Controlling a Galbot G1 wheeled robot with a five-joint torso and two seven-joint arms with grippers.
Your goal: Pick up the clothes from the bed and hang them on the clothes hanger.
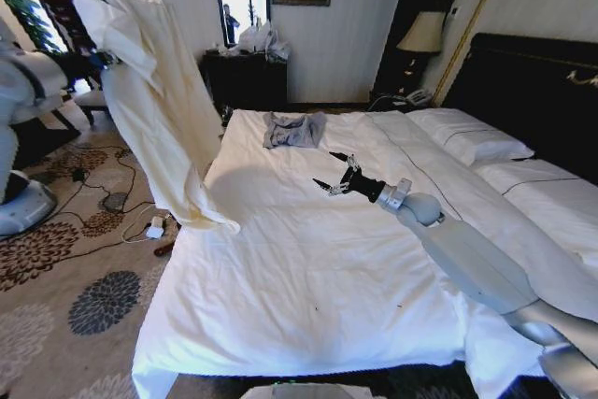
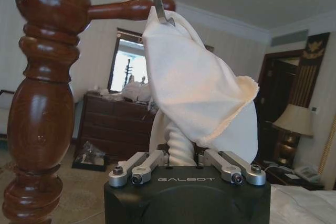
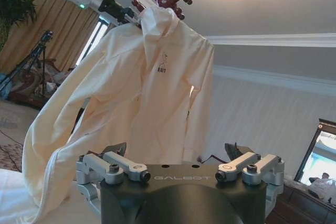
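Hanging step: shirt [image 1: 159, 100] raised at post [image 2: 44, 103].
Left gripper [image 2: 181, 157] pinches shirt; right gripper [image 1: 336, 173] spread above bed [image 1: 308, 277]. Next: settle, release.

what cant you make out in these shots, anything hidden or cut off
- Clothes hanger: head view, the cream shirt covers it, so the hook's seat on the wooden post is unconfirmed.
- Left gripper: left wrist view, fabric bunches between its fingers, hiding the grip.
- Shirt hem: right wrist view, cut off by the gripper body.
- Shirt chest print: too small to read.
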